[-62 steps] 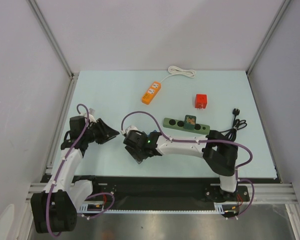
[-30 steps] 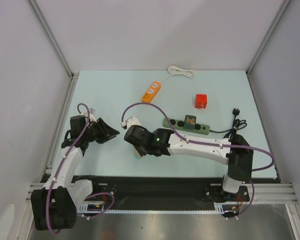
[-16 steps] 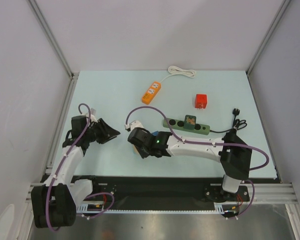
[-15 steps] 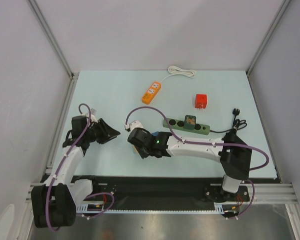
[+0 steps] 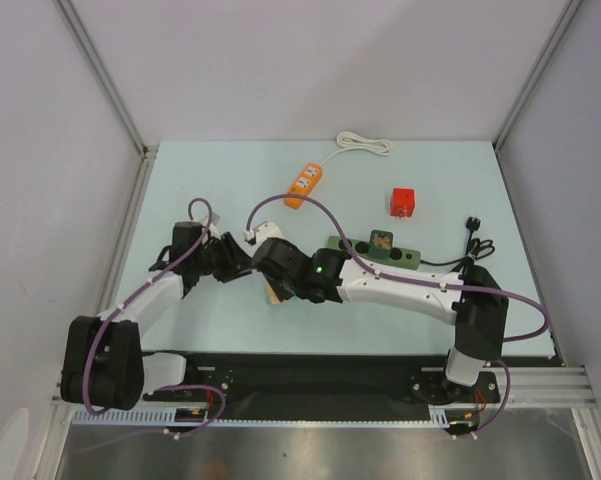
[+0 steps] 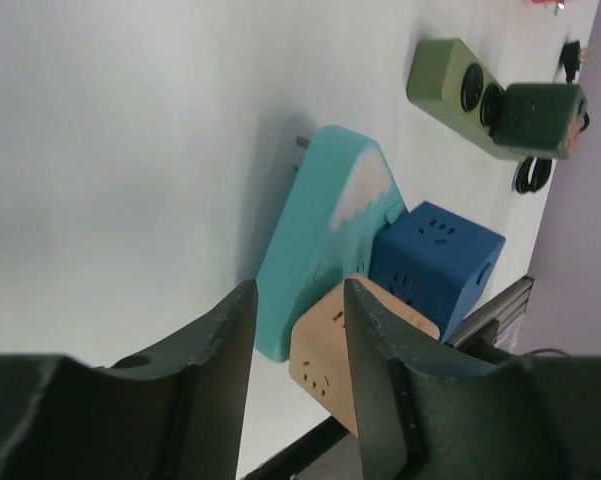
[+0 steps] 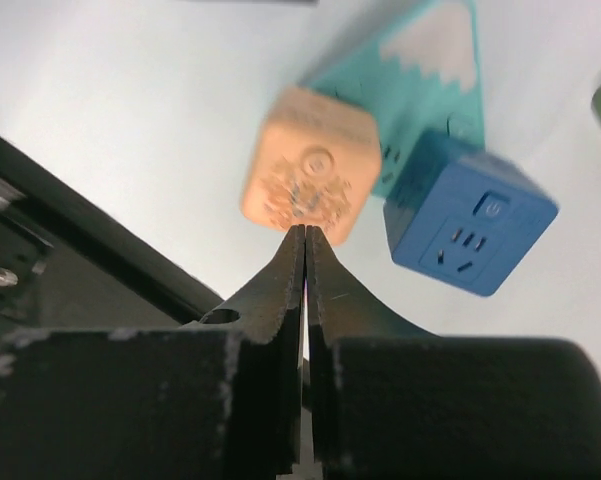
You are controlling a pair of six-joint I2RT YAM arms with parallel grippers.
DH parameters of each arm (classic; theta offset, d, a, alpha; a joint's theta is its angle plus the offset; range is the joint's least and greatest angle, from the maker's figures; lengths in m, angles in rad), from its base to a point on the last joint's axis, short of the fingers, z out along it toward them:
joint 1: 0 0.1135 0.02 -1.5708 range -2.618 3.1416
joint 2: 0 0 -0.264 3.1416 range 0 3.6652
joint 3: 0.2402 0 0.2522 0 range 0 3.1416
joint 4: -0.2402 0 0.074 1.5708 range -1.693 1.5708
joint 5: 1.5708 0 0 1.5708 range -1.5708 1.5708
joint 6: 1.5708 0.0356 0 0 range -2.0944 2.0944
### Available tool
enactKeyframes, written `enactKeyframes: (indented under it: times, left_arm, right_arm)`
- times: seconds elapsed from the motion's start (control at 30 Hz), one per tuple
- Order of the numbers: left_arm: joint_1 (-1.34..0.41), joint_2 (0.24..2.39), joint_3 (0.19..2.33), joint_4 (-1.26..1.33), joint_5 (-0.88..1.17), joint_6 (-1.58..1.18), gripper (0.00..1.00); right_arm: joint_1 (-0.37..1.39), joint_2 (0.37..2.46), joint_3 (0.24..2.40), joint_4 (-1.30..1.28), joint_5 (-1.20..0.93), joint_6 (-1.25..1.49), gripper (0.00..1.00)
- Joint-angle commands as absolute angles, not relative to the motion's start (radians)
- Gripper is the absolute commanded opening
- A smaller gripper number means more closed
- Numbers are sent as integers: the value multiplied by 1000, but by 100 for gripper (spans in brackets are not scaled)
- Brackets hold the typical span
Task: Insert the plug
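Pale blue-green worktop [image 5: 210,190] here, boxed in by grey walls and aluminium posts. The green power strip [image 5: 405,258] is sitting right of centre, and a dark green cube adapter [image 6: 540,118] is plugged into one of its sockets.

The teal mountain-shaped plug adapter [image 6: 325,230] is lying flat near the front, metal pins showing at one end. A blue cube socket [image 6: 435,260] and a peach cube socket [image 7: 310,165] are sitting right against it.

The left hand [image 6: 298,295] is hovering just beside it, fingers spread, nothing between them. The right hand [image 7: 305,240] is holding its fingers together well above the peach cube, gripping nothing.

The right arm is blocking most of that cluster in the overhead view, so only the wrist cams are showing it properly. The overhead is catching an orange power strip [image 5: 303,186], a red cube [image 5: 403,202] and a black plug [image 5: 471,223] near the right edge.
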State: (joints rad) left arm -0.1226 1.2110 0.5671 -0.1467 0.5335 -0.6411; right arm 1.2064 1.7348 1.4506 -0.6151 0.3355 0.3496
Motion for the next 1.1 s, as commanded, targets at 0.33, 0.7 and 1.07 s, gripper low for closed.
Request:
enactKeyframes:
  times: [0.33,0.7,1.07]
  left_arm:
    - [-137,1344,551,-40,451,-698,42]
    - [-144,1295,589,-113,405,-677,44]
    - [-159,1056,865,-310,344,-480,62]
  right_arm:
    - [1154,1851,1425,-522,341,348,0]
    - [1150,1728,1480,-544,348,308,0]
    - [821,1569,1560,-715,318,331,60]
